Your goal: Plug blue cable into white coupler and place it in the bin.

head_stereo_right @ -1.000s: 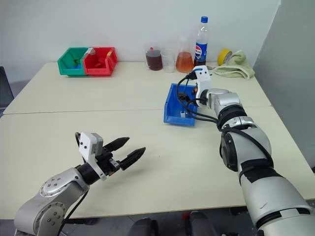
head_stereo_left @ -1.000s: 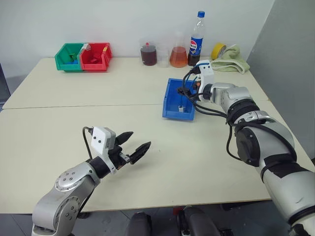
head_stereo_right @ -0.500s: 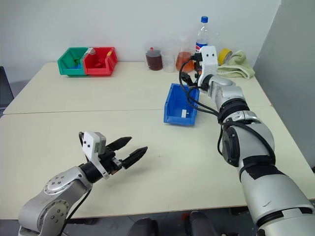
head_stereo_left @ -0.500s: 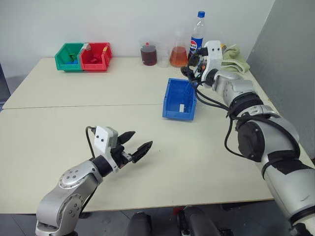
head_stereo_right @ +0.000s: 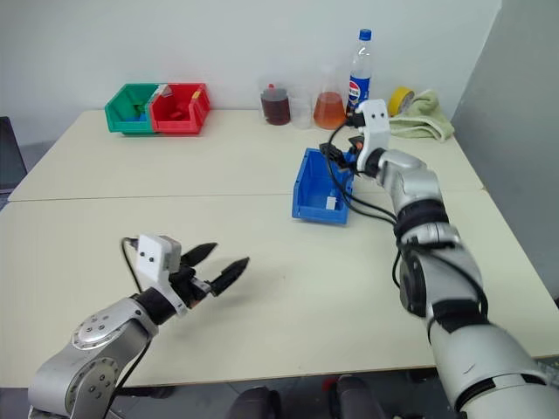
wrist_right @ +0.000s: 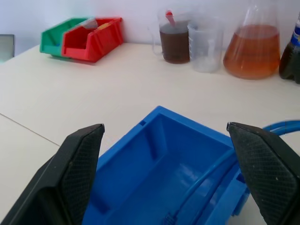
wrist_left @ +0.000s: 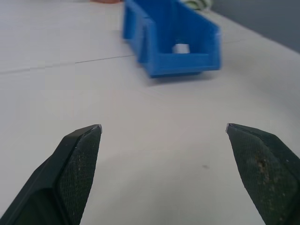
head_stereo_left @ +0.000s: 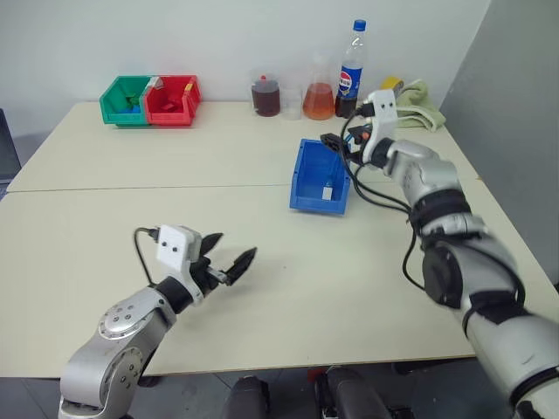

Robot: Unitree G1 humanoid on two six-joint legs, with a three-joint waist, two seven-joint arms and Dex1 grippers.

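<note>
Beige table [head_stereo_left: 105, 227] w/ white wall [head_stereo_left: 131, 39]

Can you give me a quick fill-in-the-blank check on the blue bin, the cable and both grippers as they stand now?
1. The thin bright-blue network cable lies inside the blue rectangular plastic bin and runs out over its ____.
2. The right gripper hovers above that bin with its fingers ____.
3. The left gripper is open above the cream table and holds ____.
4. The small green bin stands touching a ____ bin.

Missing words: rim; open; nothing; red
</note>
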